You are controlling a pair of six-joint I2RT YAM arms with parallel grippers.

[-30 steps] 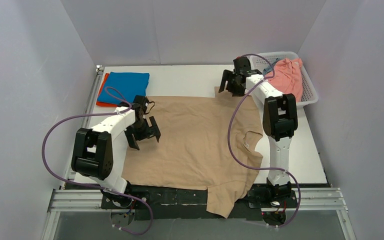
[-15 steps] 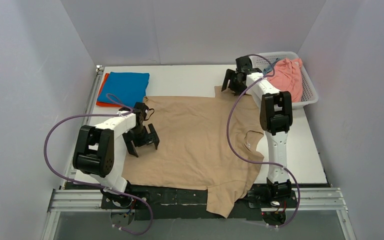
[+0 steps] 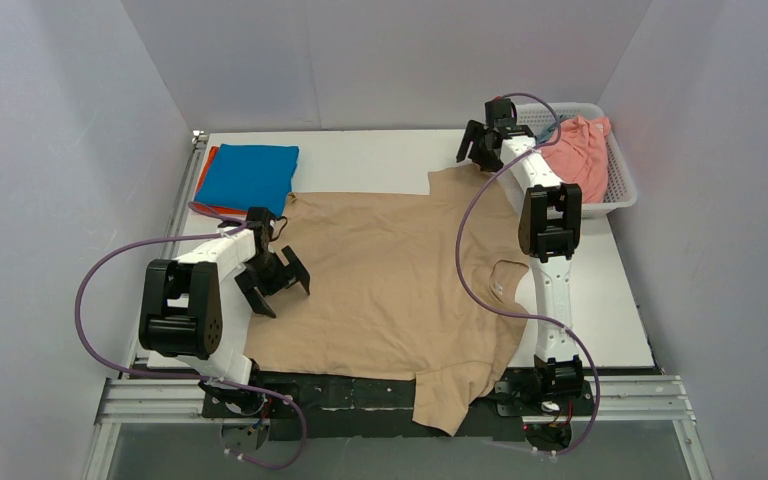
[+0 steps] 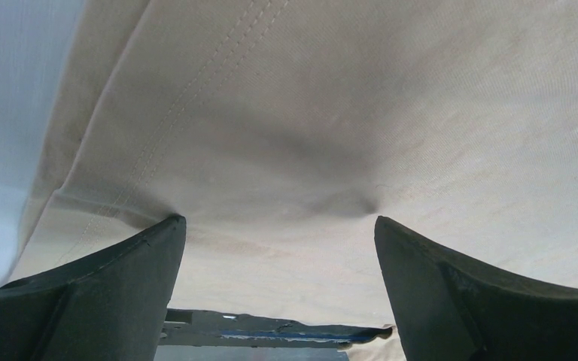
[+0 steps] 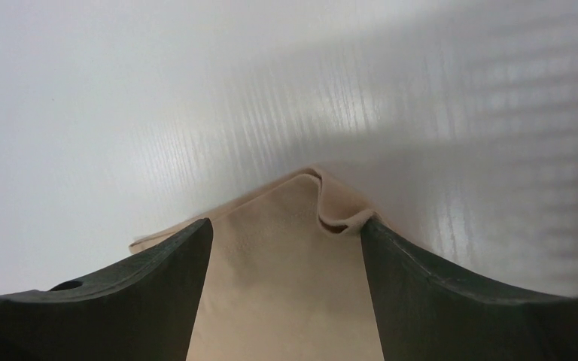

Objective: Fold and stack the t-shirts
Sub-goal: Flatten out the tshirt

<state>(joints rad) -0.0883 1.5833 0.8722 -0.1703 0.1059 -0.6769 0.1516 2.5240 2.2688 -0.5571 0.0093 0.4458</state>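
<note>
Since the beige t-shirt (image 3: pixel 390 280) fills the middle of the white table (image 3: pixel 360 150), I place everything against it. It lies spread flat and sideways: collar toward the right arm's side, hem toward the left arm's side, one sleeve pointing far, the other hanging off the table's near edge. It has a few soft wrinkles and no fold in it yet.

Left gripper (image 3: pixel 272 283): over the shirt's hem side, just inside the hem edge, about midway along it. Jaws wide apart, pointing down at the cloth, with only slightly puckered fabric between them. My left wrist view shows the stitched hem running off to one side and a small pucker in the cloth between the two tips. The tips look right at the cloth; I can't tell if they press it.

Right gripper (image 3: pixel 487 143): at the tip of the shirt's far sleeve. Jaws spread, straddling the sleeve corner, not clamped on it. My right wrist view shows that corner between the tips, a small curled lip at its edge, bare table beyond.

Beyond the shirt's far hem-side corner, a folded blue t-shirt (image 3: pixel 248 175) sits on a folded orange-red t-shirt (image 3: pixel 204 180), with only the orange edge showing. Beyond the far sleeve, just beside the right gripper, a white mesh basket (image 3: pixel 622 190) holds a bunched salmon pink t-shirt (image 3: pixel 575 155).
</note>
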